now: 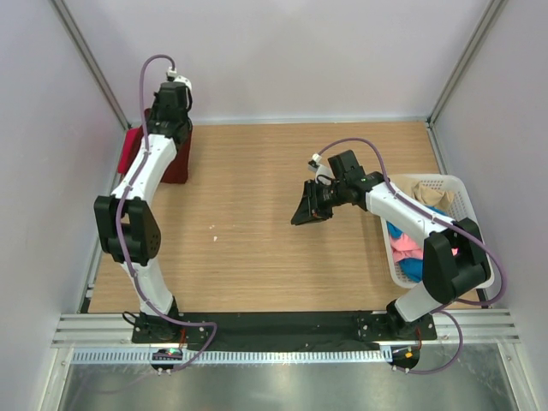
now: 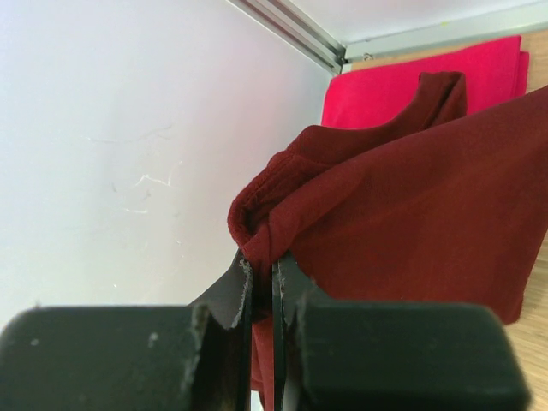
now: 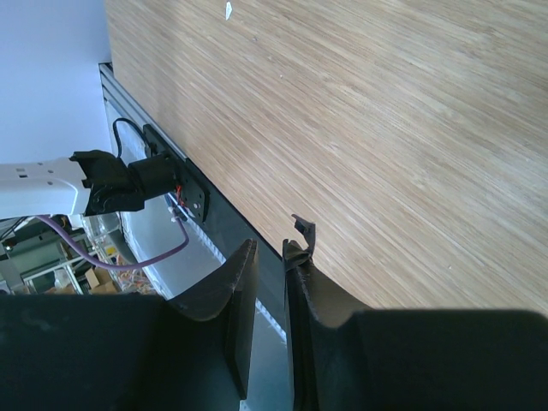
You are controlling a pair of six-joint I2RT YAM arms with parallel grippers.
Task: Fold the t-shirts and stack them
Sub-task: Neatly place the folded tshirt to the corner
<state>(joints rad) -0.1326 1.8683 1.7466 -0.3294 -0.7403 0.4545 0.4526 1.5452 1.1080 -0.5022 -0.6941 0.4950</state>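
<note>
Left gripper (image 2: 261, 265) clamped on maroon shirt (image 2: 411, 214) hem, far-left corner, over crimson shirt (image 2: 394, 81)
Right gripper (image 3: 272, 253) jaws slightly apart, empty, above table (image 3: 385, 128); likely risk: thin pinch slips, fold bunches

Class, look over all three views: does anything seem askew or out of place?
The maroon t-shirt, far left, hangs bunched from the left gripper, unlike the flat crimson t-shirt beside it. A white speck lies on the table.
</note>
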